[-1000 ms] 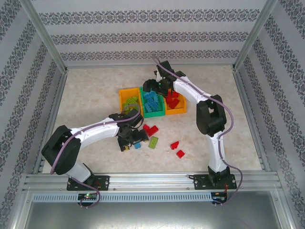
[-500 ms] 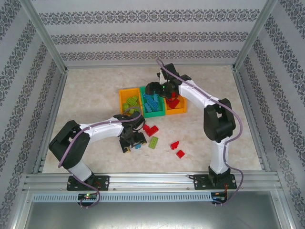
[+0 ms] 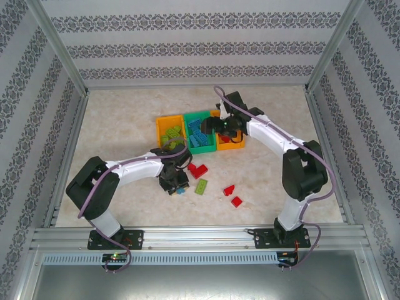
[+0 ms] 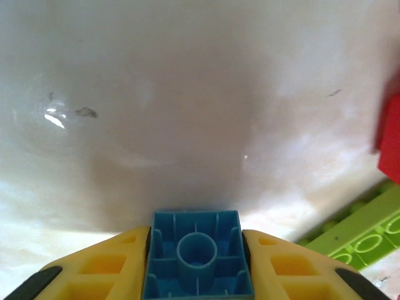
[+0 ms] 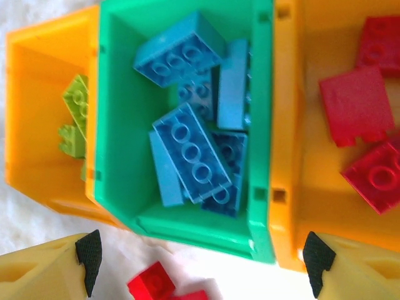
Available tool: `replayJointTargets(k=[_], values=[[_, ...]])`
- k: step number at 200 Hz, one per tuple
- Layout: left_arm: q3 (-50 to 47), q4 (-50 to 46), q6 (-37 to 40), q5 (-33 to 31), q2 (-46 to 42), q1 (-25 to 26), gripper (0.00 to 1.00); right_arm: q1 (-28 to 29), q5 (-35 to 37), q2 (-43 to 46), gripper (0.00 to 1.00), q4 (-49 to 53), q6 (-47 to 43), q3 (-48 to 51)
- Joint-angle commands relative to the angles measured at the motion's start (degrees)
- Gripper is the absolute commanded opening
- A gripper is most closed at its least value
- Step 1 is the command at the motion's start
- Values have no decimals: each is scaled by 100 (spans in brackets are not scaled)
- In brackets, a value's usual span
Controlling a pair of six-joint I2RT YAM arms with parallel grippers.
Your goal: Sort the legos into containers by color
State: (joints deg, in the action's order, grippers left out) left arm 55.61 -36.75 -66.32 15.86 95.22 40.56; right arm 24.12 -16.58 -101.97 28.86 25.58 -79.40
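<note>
The left gripper, down at the table between the containers and the near edge, is clamped on a blue lego. The right gripper hangs wide open and empty over the three joined containers mid-table.

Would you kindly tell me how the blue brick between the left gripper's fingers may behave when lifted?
The blue brick looks like rigid moulded plastic, so it is probably stiff. Its hollow, ribbed underside suggests it is light. Its smooth flat sides could slip between the fingers of the left gripper.
</note>
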Motion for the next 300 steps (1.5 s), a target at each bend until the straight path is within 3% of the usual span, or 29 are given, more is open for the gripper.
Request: replayJointTargets(k=[1, 42, 71, 131, 168, 239, 300], values=[[345, -217, 282, -242, 58, 75, 32, -56, 282, 491, 87, 20, -443, 411], [1477, -816, 964, -715, 113, -91, 33, -56, 623, 1354, 88, 46, -868, 1531], [2420, -871, 1487, -724, 457, -464, 33, 8, 444, 1981, 87, -115, -874, 2393], [4711, -923, 2345, -401, 2060, -1017, 35, 712, 687, 2538, 88, 298, -1301, 3170], [5785, -1104, 2474, -182, 2923, -1171, 38, 973, 846, 2501, 88, 444, -1126, 3305], [6155, -892, 2394, 20, 3255, -1263, 62, 1505, 699, 2058, 89, 763, -922, 3327], [5693, -665, 2460, 67, 2793, -1252, 85, 1736, 1120, 2058, 89, 1049, -384, 3391]])
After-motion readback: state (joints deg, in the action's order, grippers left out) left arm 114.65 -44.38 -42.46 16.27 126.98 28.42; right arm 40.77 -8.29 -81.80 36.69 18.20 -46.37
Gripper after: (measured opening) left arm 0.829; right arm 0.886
